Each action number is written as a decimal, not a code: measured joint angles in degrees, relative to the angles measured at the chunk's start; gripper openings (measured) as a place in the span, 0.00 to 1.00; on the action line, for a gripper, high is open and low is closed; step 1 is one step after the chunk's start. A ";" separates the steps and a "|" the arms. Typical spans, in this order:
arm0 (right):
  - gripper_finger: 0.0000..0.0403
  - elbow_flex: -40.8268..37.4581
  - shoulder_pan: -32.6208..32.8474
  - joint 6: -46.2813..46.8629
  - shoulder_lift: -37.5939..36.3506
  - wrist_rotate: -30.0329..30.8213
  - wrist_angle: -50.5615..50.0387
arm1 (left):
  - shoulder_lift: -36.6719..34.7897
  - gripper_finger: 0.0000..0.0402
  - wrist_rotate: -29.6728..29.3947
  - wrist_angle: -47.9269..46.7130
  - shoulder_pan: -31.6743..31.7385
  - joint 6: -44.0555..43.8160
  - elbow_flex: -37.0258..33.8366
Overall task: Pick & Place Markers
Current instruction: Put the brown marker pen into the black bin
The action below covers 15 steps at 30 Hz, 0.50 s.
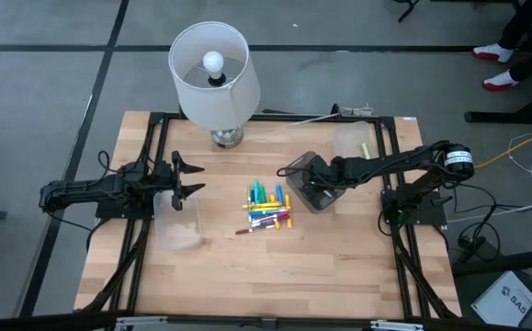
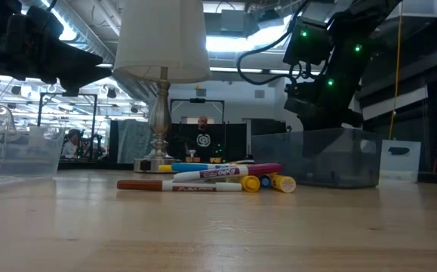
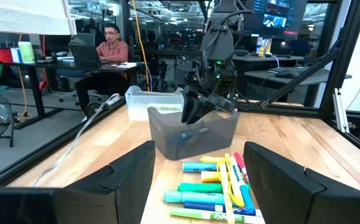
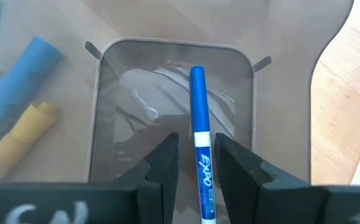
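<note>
Two arms: both reaching inward over the table.
Right gripper (image 4: pixel 195 163): pointing down into the grey bin (image 4: pixel 99 124), fingers either side of a blue marker (image 4: pixel 199 130).
Left gripper (image 1: pixel 188 177): hovering with fingers spread, facing the markers (image 1: pixel 267 208).

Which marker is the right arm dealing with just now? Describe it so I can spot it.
Start at the lamp, then go right to the grey bin. Above it, the right gripper has its fingers either side of a blue Expo marker; the other markers lie loose on the table.
</note>
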 joint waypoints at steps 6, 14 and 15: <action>0.25 0.21 0.00 -1.91 0.00 -0.11 -0.01 | 0.00 0.60 0.01 0.01 -0.02 -0.04 0.00; 0.25 5.70 0.00 -5.80 0.00 -0.09 -2.60 | 0.00 0.60 0.00 0.02 -0.01 -0.04 0.00; 0.25 6.57 0.03 -6.49 0.00 -0.09 -2.60 | 0.00 0.60 0.00 0.02 -0.02 -0.04 0.00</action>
